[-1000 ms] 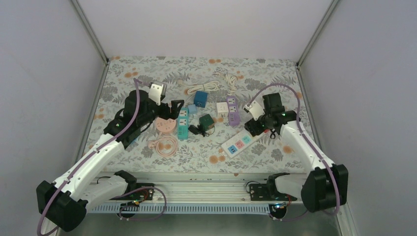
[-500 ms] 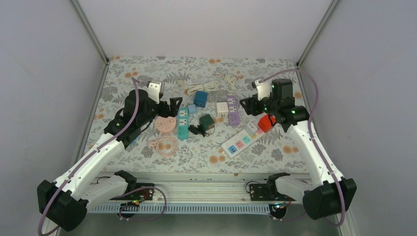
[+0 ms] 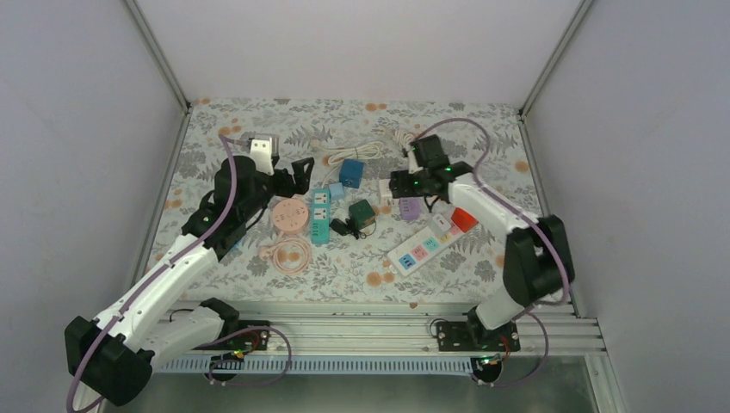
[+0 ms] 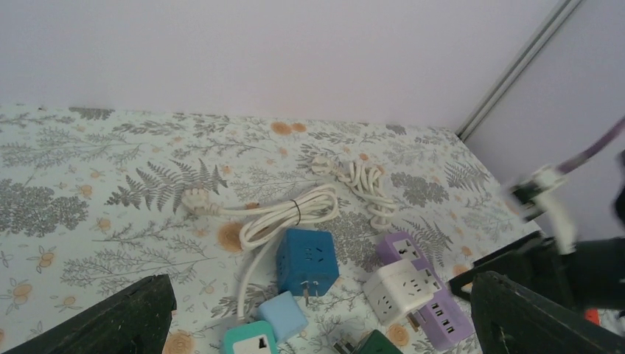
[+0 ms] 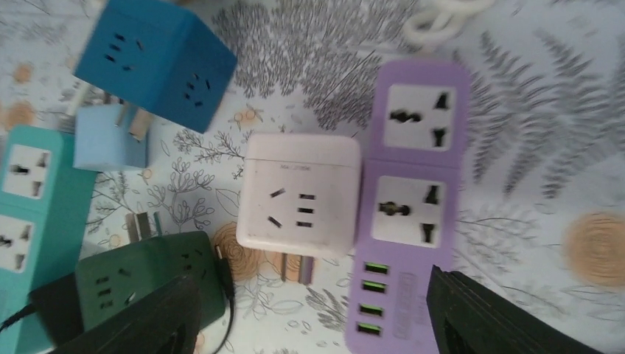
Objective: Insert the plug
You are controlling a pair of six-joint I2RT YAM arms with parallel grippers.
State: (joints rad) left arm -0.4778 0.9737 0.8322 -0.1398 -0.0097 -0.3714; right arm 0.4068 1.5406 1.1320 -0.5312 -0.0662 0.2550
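Over the cluster of adapters at the middle of the worktop (image 3: 207, 116), the right arm's jaws hang spread wide and grasp nothing. The white cube plug (image 5: 298, 193) lies below and between them. That cube looks to be the task's plug. It rests on its side, socket face up, with its metal prongs (image 5: 291, 265) pointing toward the bottom of the wrist view and its right flank touching the purple power strip (image 5: 409, 199). The dark green adapter (image 5: 147, 284) sits near its lower left corner, and the blue cube (image 5: 155, 63) lies apart beyond it. The left arm's jaws are likewise released and empty, hovering by the far end of the teal strip (image 3: 320, 215).

The grasp is the step in hand, I judge, and the tight seam against the purple strip is the difficulty. Either one jaw slips into that seam, or the cube is first nudged clear of the strip. The jaws should close on the plain flanks, centred, leaving the prongs bare so they can meet a socket squarely. A skewed pinch would likely twist the cube and spoil the alignment needed for insertion.
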